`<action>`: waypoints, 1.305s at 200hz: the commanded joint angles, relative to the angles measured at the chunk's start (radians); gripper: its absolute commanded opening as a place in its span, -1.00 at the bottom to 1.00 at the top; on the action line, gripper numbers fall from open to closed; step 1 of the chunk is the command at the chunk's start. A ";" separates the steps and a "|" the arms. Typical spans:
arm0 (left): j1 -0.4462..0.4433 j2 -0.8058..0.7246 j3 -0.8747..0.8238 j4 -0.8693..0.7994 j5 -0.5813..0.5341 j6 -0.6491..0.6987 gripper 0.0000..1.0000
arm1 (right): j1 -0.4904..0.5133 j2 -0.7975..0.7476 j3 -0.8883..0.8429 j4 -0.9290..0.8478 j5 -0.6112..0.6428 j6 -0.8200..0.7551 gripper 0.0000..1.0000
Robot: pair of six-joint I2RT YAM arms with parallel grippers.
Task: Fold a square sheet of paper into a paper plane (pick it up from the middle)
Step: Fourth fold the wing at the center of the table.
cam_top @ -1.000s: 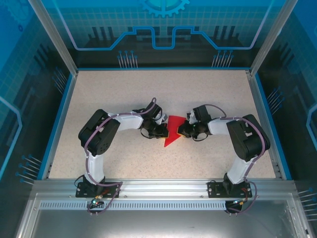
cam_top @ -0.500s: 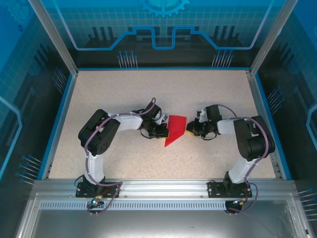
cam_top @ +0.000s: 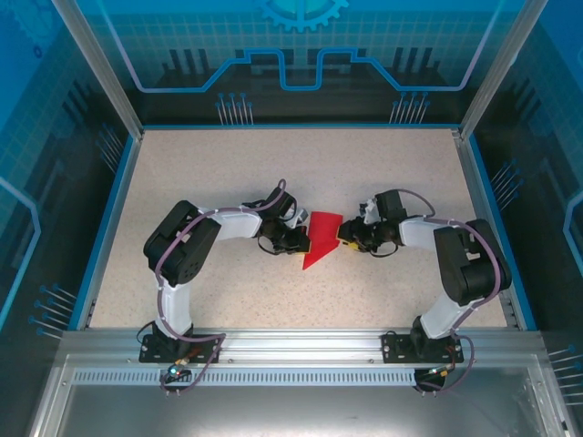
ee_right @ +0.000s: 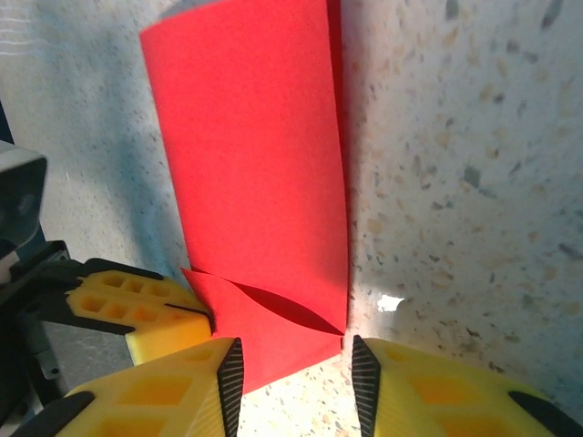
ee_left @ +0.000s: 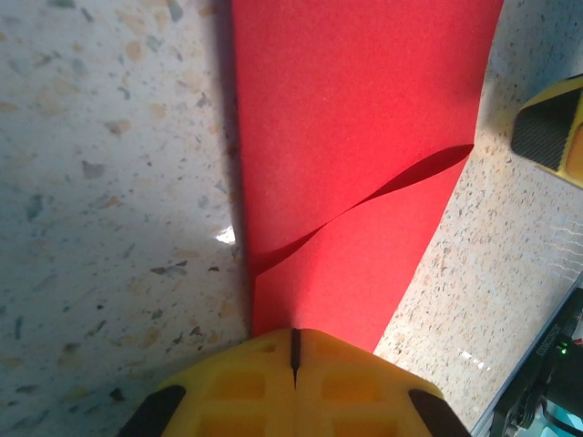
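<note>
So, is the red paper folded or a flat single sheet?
Folded. The red paper sheet shows overlapping layers, a flap edge curving across it in both wrist views.

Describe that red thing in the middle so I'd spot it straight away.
Start at the speckled beige table; at its middle the two arms meet. Between the left gripper and the right gripper sits a folded red sheet of paper, tapering to a point toward the near edge; nothing else is bright red.
</note>
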 commanded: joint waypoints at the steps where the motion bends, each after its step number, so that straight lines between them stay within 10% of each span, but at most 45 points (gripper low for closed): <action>1: -0.005 -0.021 0.007 -0.077 -0.032 -0.016 -1.00 | 0.024 0.026 0.016 -0.028 -0.017 0.013 -0.20; 180: -0.007 -0.030 0.097 -0.129 -0.053 -0.005 -0.93 | 0.103 0.058 0.068 0.044 -0.098 0.013 -0.28; 261: -0.054 -0.203 -0.008 -0.111 -0.145 0.007 -0.47 | 0.106 0.081 0.100 -0.040 -0.092 -0.061 -0.51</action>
